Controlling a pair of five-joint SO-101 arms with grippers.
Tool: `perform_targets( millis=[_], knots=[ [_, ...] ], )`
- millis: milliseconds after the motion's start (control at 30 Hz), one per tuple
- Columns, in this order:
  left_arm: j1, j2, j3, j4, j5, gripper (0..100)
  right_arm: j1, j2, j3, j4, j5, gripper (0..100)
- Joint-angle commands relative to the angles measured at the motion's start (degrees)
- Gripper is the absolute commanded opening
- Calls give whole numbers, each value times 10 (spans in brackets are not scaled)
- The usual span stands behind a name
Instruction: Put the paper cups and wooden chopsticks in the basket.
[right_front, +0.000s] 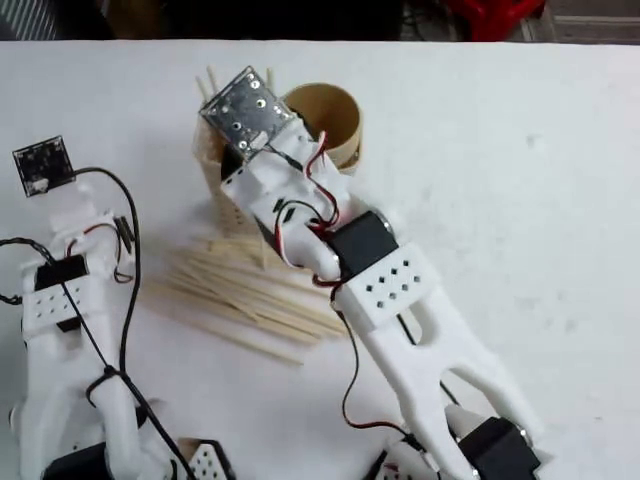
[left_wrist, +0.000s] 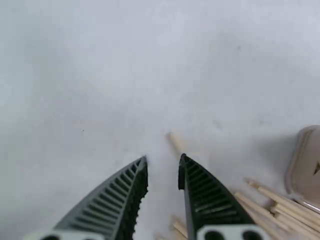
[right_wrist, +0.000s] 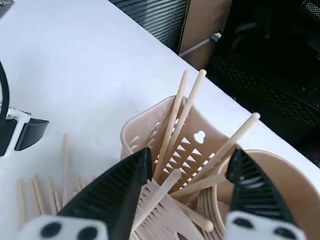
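Right gripper (right_wrist: 192, 162): jaws spread wide, clamping nothing, hanging directly above the basket's open top.
Left gripper (left_wrist: 162, 167): jaws parted by a narrow gap with nothing between them, low over bare table at the left, beside the left end of the loose pile.
Basket (right_wrist: 131, 131): beige, slotted walls, upright at the far middle of the table (right_front: 500, 150), largely under the right arm in the high view.
Chopsticks in basket (right_wrist: 174, 115): several wooden sticks standing tilted inside, tips above the rim; one lies slanted between the right gripper's jaws without being pinched.
Loose chopsticks (right_front: 250, 295): a fanned pile lying flat on the table, just near of the basket, between the two arms.
Paper cup (right_front: 325, 115): brown, upright, mouth open, at the basket's right side; whether they touch cannot be told.
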Motion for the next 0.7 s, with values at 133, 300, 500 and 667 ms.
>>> perform_targets(
  millis=[133, 300, 500, 667],
  knots=[
    [0, 0, -3, -11, 4, 121, 5, 8, 37, -8, -8, 175],
    [0, 0, -3, -11, 4, 121, 6, 7, 65, -43, -8, 98],
    [0, 0, -3, -11, 4, 121, 1, 3, 68, -41, -8, 170],
    [0, 0, -3, -11, 4, 121, 1, 1, 62, -26, -8, 245]
  ],
)
